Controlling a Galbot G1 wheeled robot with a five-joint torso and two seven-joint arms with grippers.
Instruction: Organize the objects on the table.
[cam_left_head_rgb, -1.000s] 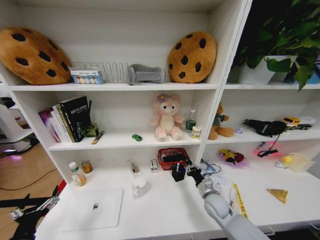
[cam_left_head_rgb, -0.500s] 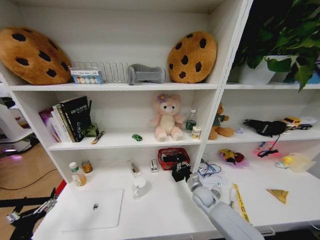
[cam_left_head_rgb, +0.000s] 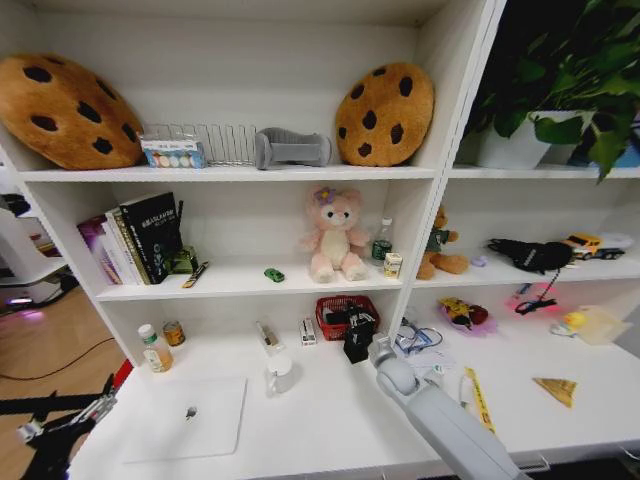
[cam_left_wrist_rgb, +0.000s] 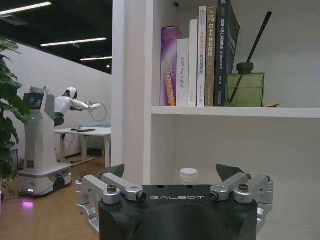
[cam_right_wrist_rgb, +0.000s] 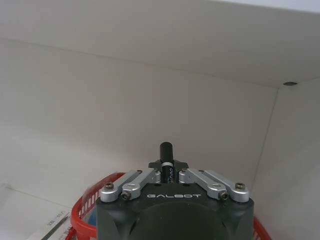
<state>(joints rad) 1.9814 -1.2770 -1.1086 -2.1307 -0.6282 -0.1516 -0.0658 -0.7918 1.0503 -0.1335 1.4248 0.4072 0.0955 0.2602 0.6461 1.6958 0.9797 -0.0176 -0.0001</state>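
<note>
Right gripper extended forward, fingers closed; left gripper low at left, spread wide

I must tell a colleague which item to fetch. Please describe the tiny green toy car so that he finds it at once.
Find the pink plush bear on the middle shelf. The toy car stands alone on the shelf to the bear's left. It is the smallest thing there, and bright green.

"GALBOT" on the left gripper body and the right gripper body alike.
</note>
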